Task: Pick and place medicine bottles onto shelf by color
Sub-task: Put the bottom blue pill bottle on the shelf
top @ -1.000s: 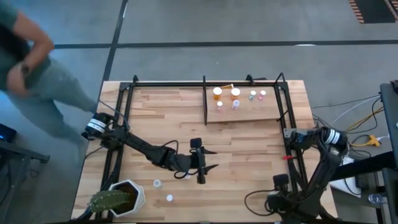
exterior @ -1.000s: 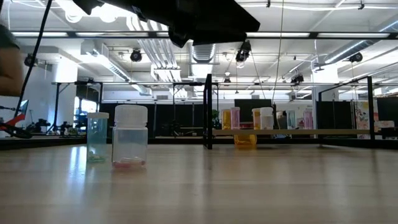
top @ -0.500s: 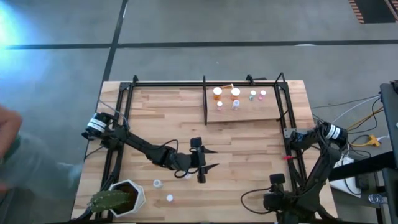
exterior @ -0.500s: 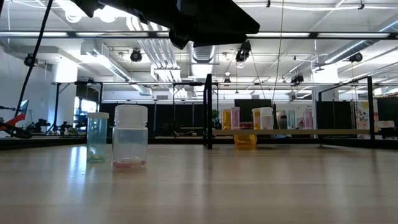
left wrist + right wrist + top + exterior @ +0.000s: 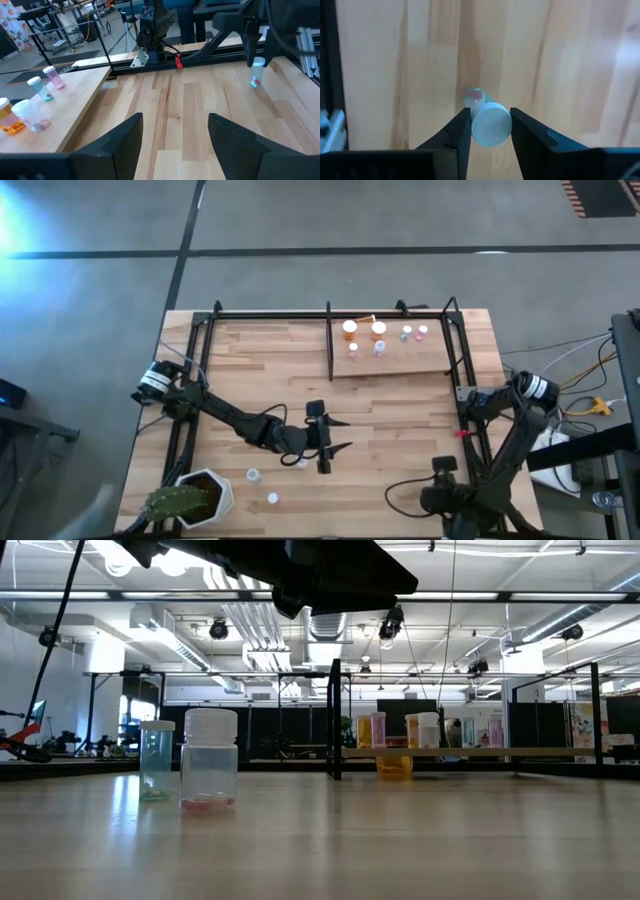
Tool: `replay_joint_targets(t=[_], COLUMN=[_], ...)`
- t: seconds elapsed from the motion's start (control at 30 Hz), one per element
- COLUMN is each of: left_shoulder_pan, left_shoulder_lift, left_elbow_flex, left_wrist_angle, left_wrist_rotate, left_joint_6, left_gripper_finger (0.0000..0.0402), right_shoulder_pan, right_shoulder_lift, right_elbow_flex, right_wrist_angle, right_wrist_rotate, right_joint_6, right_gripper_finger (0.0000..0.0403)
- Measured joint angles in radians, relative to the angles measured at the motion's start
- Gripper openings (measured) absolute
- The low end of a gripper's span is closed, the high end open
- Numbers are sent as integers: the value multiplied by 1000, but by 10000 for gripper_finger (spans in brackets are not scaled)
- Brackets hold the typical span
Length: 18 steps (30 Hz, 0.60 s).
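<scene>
Waiting arm: left gripper hovers mid-table, fingers spread, nothing between them.
Loose stock: two small bottles stand behind its wrist, towards the cactus pot.
Working arm: right gripper pinches a white-capped bottle from above, by the cap, probably to keep it upright.
Destination: shelf, well beyond this gripper, carries six bottles.

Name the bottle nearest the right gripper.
The white-capped bottle right at the right gripper, alone on the right side of the table. The rest stand on the shelf or on the table's left half.
</scene>
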Motion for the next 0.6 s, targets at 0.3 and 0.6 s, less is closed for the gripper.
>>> replay_joint_targets(t=[0.3, 0.6], left_shoulder_pan=[0, 0], left_shoulder_lift=[0, 0], left_elbow_flex=[0, 0], left_wrist_angle=[1, 1], left_wrist_rotate=[0, 4], left_joint_6=[-1, -2], left_gripper_finger=[208, 208], right_shoulder_pan=[-343, -1031], right_shoulder_lift=[-186, -379], right_elbow_flex=[-9, -137], right_wrist_angle=[-14, -29], right_wrist_rotate=[93, 97], right_joint_6=[-298, -697], right_gripper_finger=[108, 108])
